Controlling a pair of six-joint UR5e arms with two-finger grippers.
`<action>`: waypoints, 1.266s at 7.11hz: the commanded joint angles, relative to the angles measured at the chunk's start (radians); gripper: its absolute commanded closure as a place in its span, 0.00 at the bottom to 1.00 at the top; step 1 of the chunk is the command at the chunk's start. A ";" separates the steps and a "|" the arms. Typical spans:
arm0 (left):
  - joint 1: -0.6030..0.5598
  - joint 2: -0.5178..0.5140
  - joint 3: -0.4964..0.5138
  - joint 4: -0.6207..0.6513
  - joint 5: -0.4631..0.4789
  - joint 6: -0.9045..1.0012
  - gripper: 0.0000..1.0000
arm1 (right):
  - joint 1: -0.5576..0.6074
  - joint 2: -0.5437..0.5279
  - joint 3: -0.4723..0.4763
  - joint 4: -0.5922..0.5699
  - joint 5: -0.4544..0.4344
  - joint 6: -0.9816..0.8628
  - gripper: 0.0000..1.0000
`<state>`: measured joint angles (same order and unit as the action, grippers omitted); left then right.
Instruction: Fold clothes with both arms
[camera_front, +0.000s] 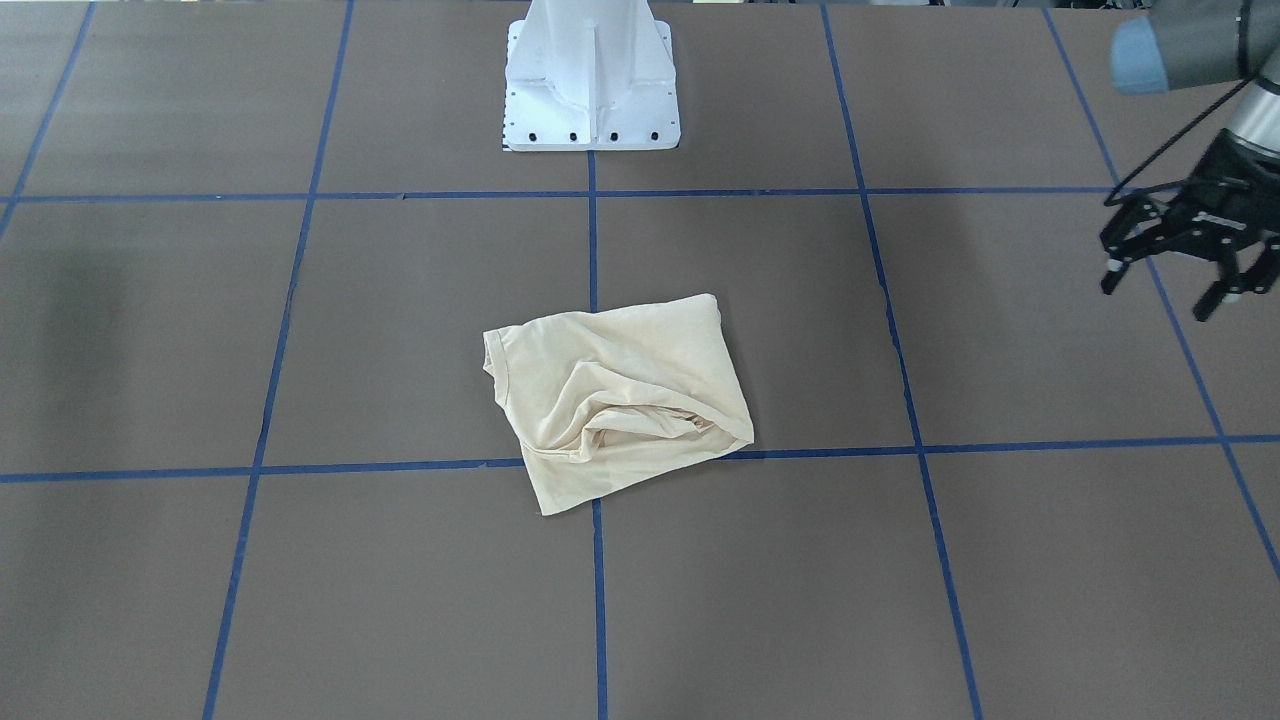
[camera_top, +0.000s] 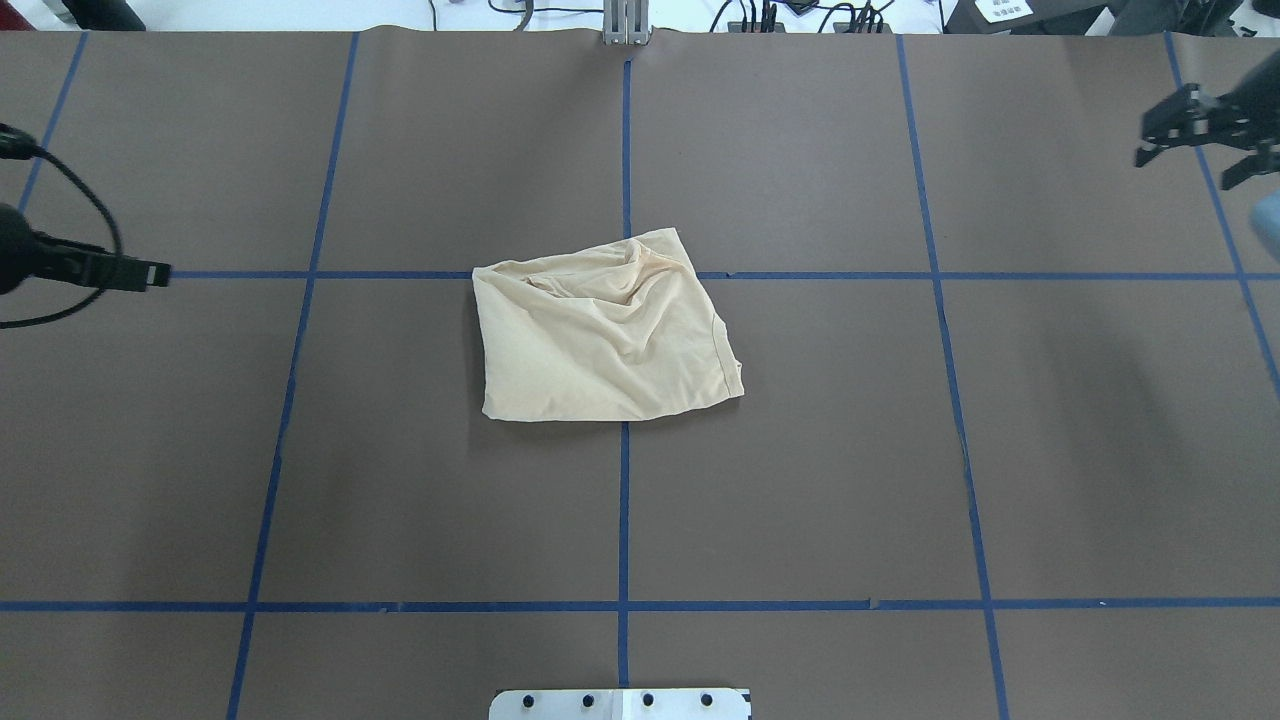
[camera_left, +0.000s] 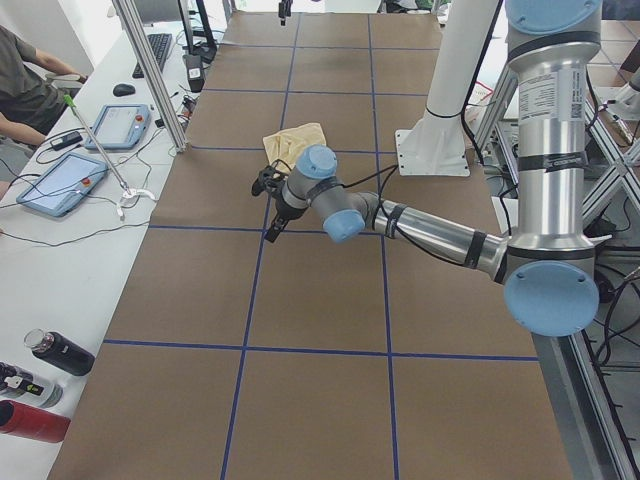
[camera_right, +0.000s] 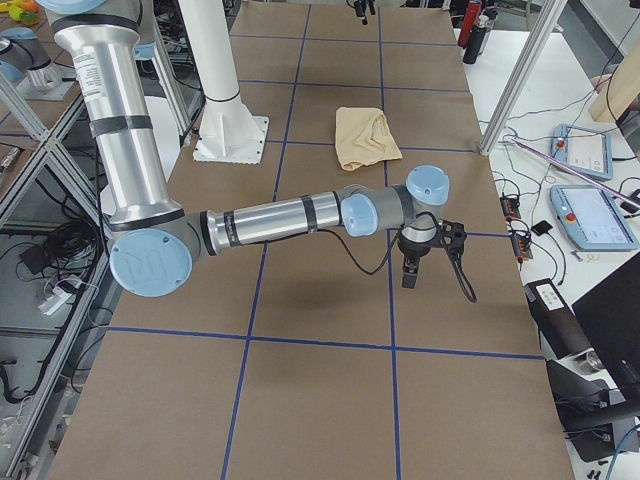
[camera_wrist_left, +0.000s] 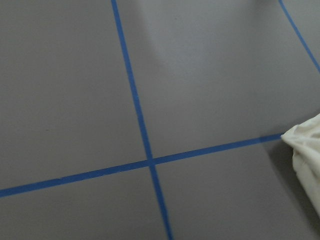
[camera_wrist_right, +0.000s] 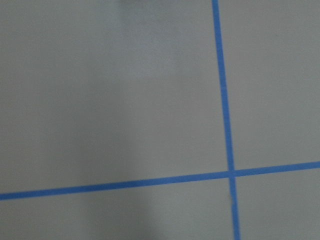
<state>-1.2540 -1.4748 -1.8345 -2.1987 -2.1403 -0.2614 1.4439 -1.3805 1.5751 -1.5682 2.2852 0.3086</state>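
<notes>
The clothes are one pale cream-yellow shirt, folded into a rumpled rough rectangle near the middle of the brown table. Neither gripper touches it. My left gripper hangs open and holds nothing, far out to my left of the shirt; the overhead view shows it edge-on. My right gripper is open and holds nothing too, far out on the other side. The side views show both arms stretched low over the table. A corner of the shirt shows in the left wrist view.
Blue tape lines divide the table into squares. The white pedestal base stands at the robot's edge. Beside the table, a white bench holds tablets and bottles, with a seated person behind it.
</notes>
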 joint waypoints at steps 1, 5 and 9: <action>-0.207 -0.018 0.136 0.083 -0.066 0.380 0.01 | 0.123 -0.046 -0.012 -0.167 -0.012 -0.460 0.00; -0.367 0.025 0.141 0.212 -0.142 0.605 0.01 | 0.205 -0.109 -0.003 -0.242 -0.027 -0.778 0.00; -0.361 -0.036 0.161 0.214 -0.144 0.576 0.00 | 0.200 -0.112 -0.007 -0.236 -0.018 -0.778 0.00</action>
<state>-1.6150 -1.4893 -1.6769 -1.9946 -2.2811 0.3233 1.6450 -1.4852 1.5680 -1.8111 2.2586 -0.4677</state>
